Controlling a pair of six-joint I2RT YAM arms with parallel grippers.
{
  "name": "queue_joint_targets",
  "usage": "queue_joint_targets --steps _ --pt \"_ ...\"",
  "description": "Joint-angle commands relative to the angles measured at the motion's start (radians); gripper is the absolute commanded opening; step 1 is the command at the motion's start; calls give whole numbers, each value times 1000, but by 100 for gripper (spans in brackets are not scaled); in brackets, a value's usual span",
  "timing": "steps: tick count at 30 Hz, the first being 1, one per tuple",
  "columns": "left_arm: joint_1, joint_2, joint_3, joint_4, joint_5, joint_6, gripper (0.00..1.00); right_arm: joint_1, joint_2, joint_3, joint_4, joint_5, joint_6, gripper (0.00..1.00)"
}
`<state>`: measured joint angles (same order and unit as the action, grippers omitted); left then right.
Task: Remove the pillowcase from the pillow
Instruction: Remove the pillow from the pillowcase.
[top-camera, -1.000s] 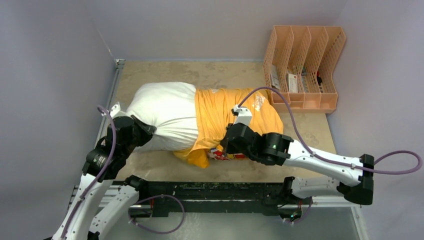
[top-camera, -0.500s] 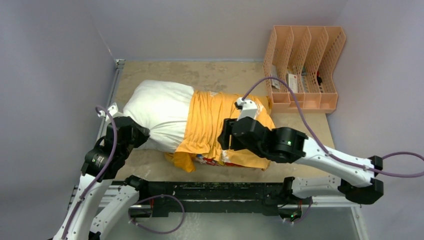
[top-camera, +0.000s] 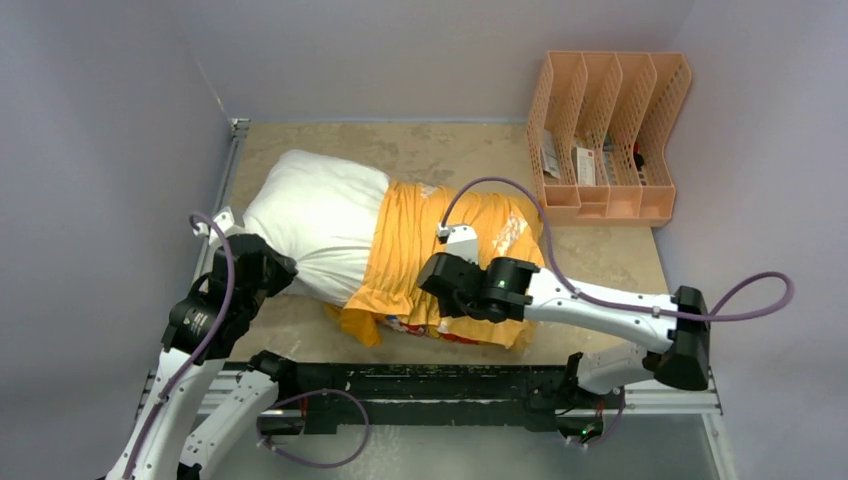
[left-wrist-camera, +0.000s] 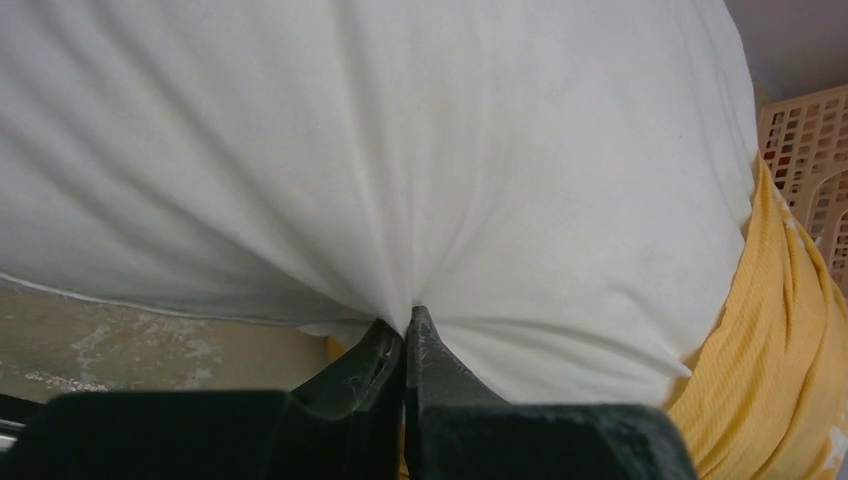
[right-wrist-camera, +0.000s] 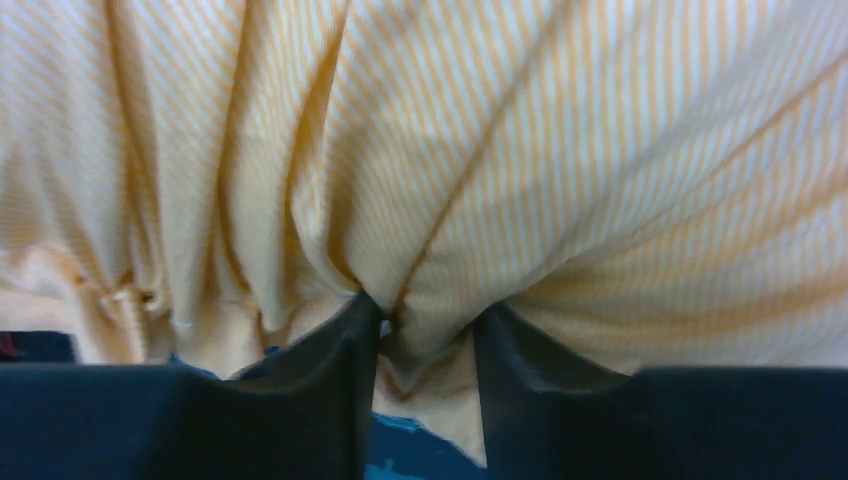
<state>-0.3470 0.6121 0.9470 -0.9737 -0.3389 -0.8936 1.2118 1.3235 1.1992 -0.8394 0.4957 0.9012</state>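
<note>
Table: pillow lies across it, right half inside the pillowcase. Peach desk organiser, far right, holds small unidentifiable items. Left gripper clamps pillow fabric; right gripper stands part-open around a pillowcase fold.

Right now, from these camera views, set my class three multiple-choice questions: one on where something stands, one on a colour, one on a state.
1. Where does the peach organiser stand on the table?
A) far right corner
B) near left corner
C) centre

2. What colour is the pillowcase?
A) blue
B) orange-yellow
C) green

3. How is the left tool?
A) wide open
B) out of view
C) shut on the pillow

Answers:
1 A, the top view shows it at the far edge on the right.
2 B, the ribbed cover is orange-yellow in every view.
3 C, its wrist view shows the fingers pinching white fabric.
</note>
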Motion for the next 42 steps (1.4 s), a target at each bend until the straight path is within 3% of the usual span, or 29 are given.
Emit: queue_joint_targets --steps 1,2,3,7,11,16,19,20,23,25,28,30,32,36,39,42 --pt "9 12 104 108 -120 64 0 -40 55 29 -71 145 47 13" --pt "9 30 117 97 -126 89 0 -60 50 32 -117 183 69 1" --pt "9 54 123 79 -144 119 0 -87 29 27 -146 204 75 0" --pt "9 101 132 3 -264 177 0 -212 -135 -69 -109 195 28 0" --pt "10 97 149 -36 -356 192 0 -255 -346 -155 -189 230 98 0" --pt "9 118 159 -69 -376 183 0 -258 -545 -170 -380 270 233 0" --pt "10 114 161 -44 -339 181 0 -258 -584 -145 -397 262 214 0" --pt "10 116 161 -37 -331 181 0 -258 -587 -135 -375 246 179 1" --pt "10 114 163 -5 -259 194 0 -258 -570 -110 -268 163 49 21" --pt "9 106 157 52 -133 216 0 -258 -546 -95 -188 108 -16 23" --pt "9 111 149 150 120 213 47 -258 -489 -82 -96 41 -87 23" --pt "9 129 136 223 287 185 59 -258 -439 -64 -56 7 -111 29" --pt "9 164 128 270 440 183 65 -258 -400 -49 -29 -26 -142 43" --pt "5 258 150 258 595 253 71 -258 -319 -10 -51 -27 -168 63" --pt "-65 328 174 219 578 303 73 -258 -256 17 -74 -17 -183 72" --pt "-273 422 198 183 372 298 75 -258 -194 23 -76 -23 -188 76"
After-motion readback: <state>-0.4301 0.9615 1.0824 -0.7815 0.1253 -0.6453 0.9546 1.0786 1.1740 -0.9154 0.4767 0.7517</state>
